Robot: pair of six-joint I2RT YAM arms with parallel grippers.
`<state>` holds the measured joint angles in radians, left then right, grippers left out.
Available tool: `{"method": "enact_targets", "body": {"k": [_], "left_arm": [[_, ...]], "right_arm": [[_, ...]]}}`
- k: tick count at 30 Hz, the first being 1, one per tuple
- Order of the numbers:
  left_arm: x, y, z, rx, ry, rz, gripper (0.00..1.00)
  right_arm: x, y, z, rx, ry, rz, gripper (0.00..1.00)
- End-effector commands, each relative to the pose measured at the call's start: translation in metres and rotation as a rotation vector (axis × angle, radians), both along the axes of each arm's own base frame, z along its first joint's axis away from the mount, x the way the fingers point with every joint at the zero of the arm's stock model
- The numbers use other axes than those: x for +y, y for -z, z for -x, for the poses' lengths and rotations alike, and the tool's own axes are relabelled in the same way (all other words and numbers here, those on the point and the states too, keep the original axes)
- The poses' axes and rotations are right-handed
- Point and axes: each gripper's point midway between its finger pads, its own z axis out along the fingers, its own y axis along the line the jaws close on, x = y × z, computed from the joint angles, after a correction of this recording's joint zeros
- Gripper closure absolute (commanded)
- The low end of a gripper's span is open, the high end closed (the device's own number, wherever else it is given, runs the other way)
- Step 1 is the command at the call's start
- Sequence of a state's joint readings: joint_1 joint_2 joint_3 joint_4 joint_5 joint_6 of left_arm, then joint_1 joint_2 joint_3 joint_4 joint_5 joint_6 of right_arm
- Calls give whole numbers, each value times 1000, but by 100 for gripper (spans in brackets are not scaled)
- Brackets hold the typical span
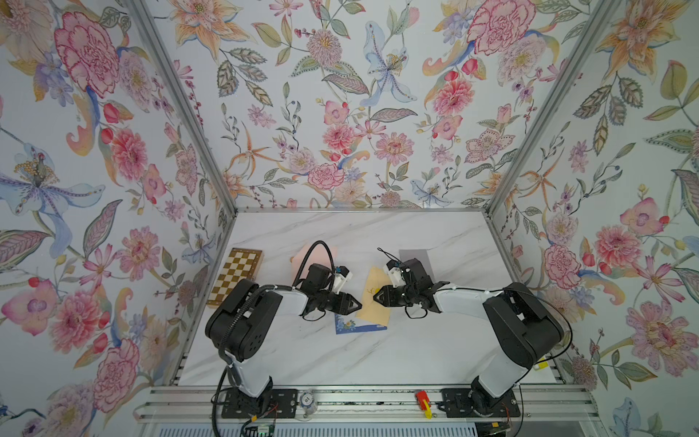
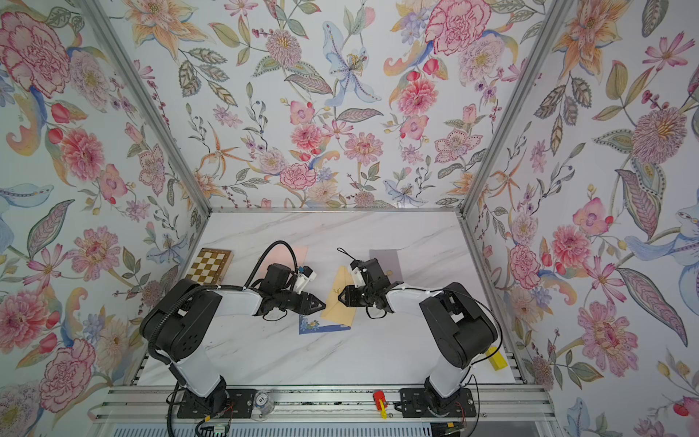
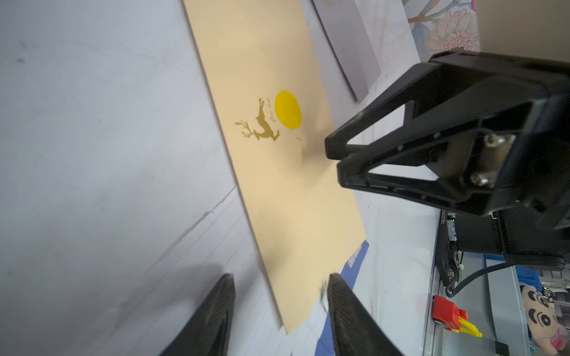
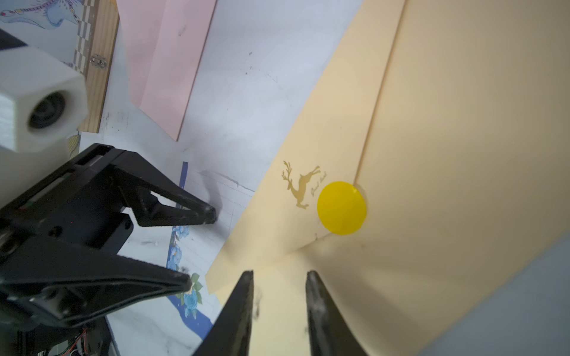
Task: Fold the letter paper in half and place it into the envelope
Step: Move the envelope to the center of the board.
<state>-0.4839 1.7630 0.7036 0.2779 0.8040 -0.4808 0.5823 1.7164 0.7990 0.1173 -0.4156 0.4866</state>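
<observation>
The letter paper (image 1: pixel 342 326) is white and ruled, with a blue border and blue flowers at its corner. It lies flat near the middle of the tabletop (image 1: pixel 340 363), mostly covered by the cream envelope (image 1: pixel 375 308), which rests askew on top of it. Only a corner and one border strip show, so I cannot tell whether the sheet is folded. It is not inside the envelope.

The envelope carries a gold deer (image 4: pixel 300 188) and a round yellow sticker (image 4: pixel 341 207) at the tip of its flap. In the right wrist view the flap seems to stand slightly off the body.

The left end effector (image 1: pixel 357 302) and right end effector (image 1: pixel 375 297) face each other across the envelope, low over it. Both have their fingers apart and hold nothing. The left's fingers are wide and straddle an envelope corner in its wrist view; the right's gap is narrower, and it sits by the flap's edge. This placement likely serves to lift the flap or slide the envelope off the sheet.

A pink sheet (image 4: pixel 166 61), a grey envelope (image 1: pixel 416 257) and a chessboard (image 1: pixel 236 276) lie farther back.
</observation>
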Motion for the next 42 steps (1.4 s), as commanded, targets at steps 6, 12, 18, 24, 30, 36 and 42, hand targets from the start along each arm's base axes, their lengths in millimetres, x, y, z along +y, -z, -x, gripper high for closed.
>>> {"method": "enact_targets", "body": {"k": [6,12,18,24,30,36,42], "left_arm": [[9,18,1,26,-26,-44,50],[20,30,0,46,-38,-62,50],[31,35,-2,51,-49,-90,50],[26,30,-17,23,-29,-102,50],[11,12,-46,-39,16,-107,50],[-8,-20,-71,-110,61,-59,50],[-8,-55,-67,-166,50,-36,49]], "right_arm": [[-18,30,3,85,44,69,69],[-70,67,10,225,176,146,70],[-118,69,17,252,275,211,70],[-143,42,6,194,315,235,68],[-122,-29,-14,43,225,59,66],[-90,-75,-15,-57,131,-30,63],[-40,-71,-6,-59,9,-72,63]]}}
